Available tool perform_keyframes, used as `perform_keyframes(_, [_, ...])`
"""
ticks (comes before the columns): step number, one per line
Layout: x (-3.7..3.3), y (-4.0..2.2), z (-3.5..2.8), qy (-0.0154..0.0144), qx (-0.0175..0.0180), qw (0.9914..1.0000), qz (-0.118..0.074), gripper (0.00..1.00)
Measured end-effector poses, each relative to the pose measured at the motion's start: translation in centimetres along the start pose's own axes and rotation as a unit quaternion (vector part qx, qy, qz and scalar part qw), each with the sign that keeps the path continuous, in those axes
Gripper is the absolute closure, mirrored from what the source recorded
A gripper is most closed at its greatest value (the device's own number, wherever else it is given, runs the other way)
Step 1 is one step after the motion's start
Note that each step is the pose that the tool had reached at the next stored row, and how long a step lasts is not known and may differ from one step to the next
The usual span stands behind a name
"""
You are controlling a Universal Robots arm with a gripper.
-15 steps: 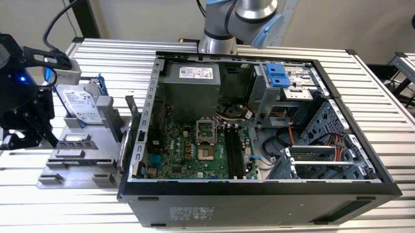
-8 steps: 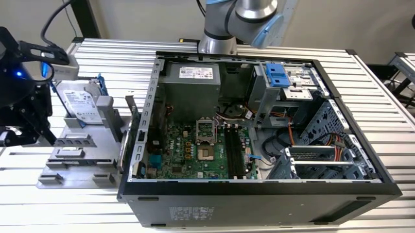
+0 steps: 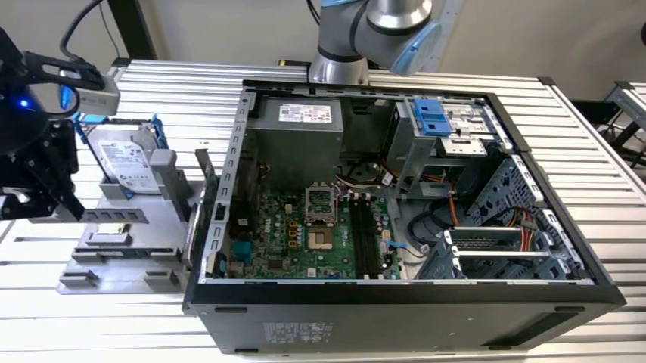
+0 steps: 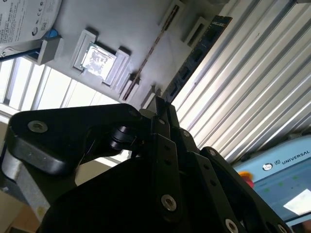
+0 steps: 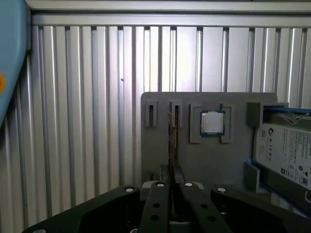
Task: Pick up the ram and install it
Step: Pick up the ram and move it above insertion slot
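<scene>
The ram (image 5: 173, 138) stands on edge in a slot of the grey fixture (image 5: 228, 165), seen edge-on as a thin brownish line. In the second wrist view the ram (image 4: 150, 51) runs between two slot holders. A second dark stick with a row of chips (image 4: 194, 56) is held in my gripper's fingers. My gripper (image 5: 172, 171) hangs above the fixture with its black fingers (image 5: 160, 199) drawn together, in line with the ram's near end. In the exterior view, my gripper (image 3: 53, 206) is at the left, over the fixture (image 3: 121, 261).
A square silver processor (image 5: 212, 122) sits in a holder beside the ram. A hard drive in a blue bracket (image 3: 126, 160) stands at the fixture's far side. The open computer case (image 3: 404, 295) with its green motherboard (image 3: 302, 234) is on the exterior view's right. A blue pendant (image 4: 286, 179) lies on the table.
</scene>
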State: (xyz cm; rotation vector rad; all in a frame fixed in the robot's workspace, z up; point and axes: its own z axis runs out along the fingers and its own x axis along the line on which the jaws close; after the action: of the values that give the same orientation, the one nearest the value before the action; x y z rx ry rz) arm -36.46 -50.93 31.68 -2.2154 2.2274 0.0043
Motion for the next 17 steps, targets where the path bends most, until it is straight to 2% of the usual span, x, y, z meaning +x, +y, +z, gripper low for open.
perform_keyframes(4, [-0.34,0.00,-0.57,0.0002,-0.0002,1.00000,0.000,1.00])
perform_keyframes(11, [-0.36,0.01,-1.63,0.0000,0.0000,1.00000,0.000,1.00])
perform_keyframes(17, [-0.36,0.01,-2.82,0.0000,0.0000,1.00000,0.000,1.00])
